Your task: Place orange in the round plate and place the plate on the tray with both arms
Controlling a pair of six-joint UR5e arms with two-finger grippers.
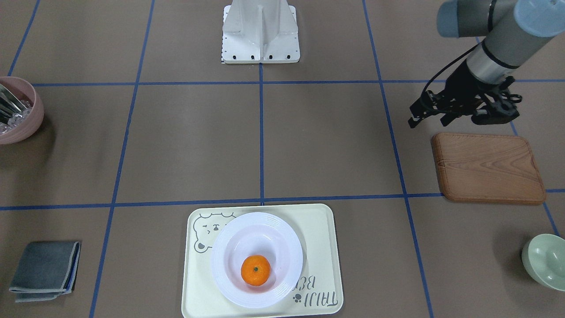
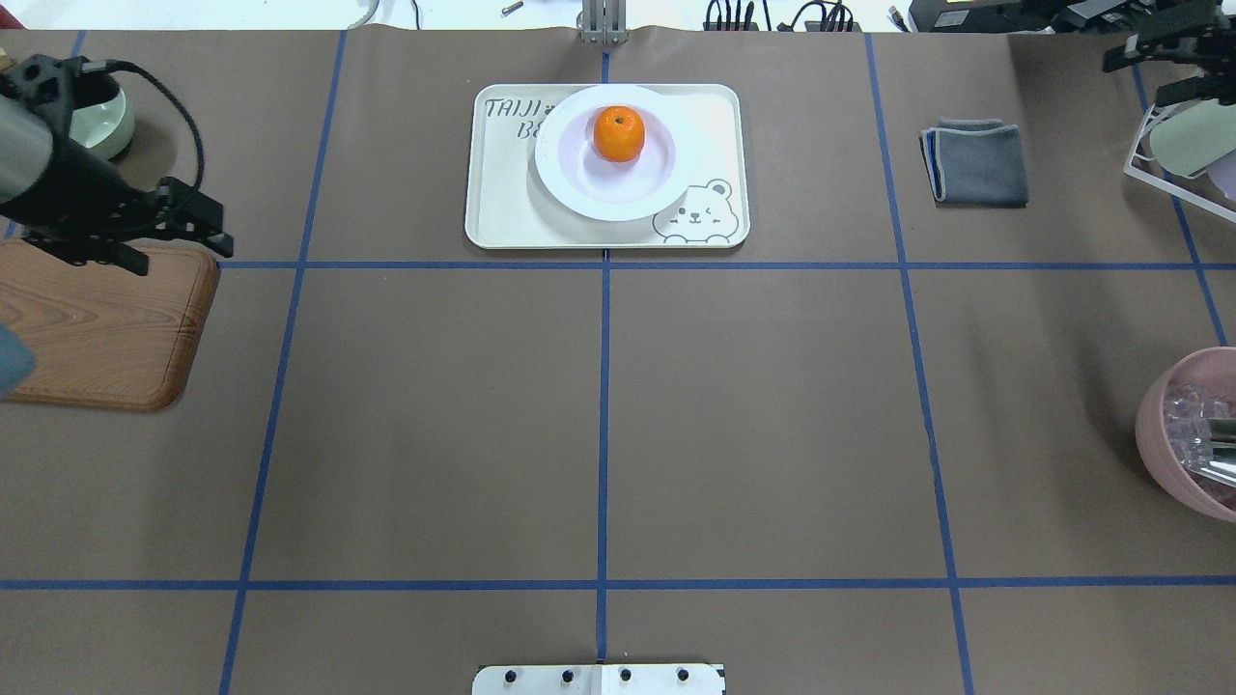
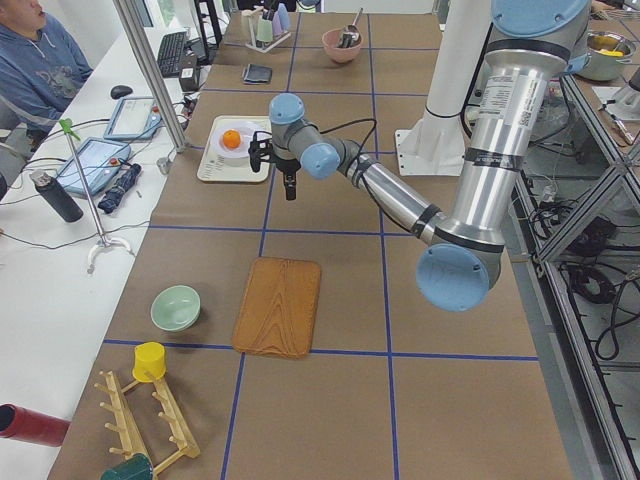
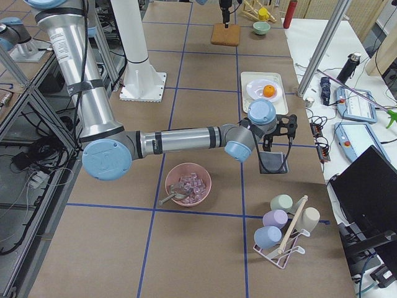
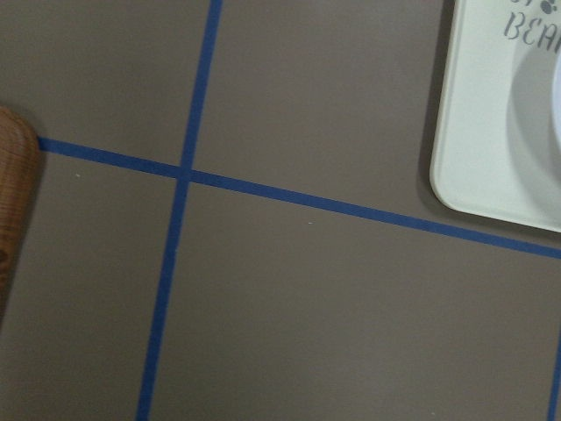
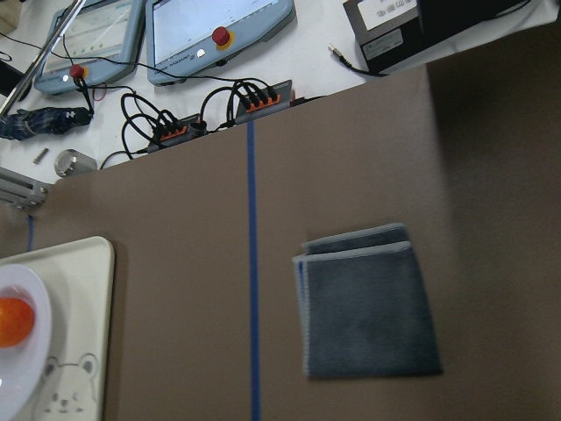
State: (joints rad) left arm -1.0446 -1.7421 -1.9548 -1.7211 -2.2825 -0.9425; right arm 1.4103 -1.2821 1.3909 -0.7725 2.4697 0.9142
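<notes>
Bright, even light is falling from above, and the tray (image 1: 322, 238) is showing sharp in the wide views. The round plate (image 1: 229, 269) on it is gleaming so white that its ridges are fading, and it is throwing a soft shadow onto the tray beside it. In the right wrist view, the orange (image 6: 13, 322) is blurring, and well away from the tray a dim patch is darkening the table (image 6: 491, 140).
</notes>
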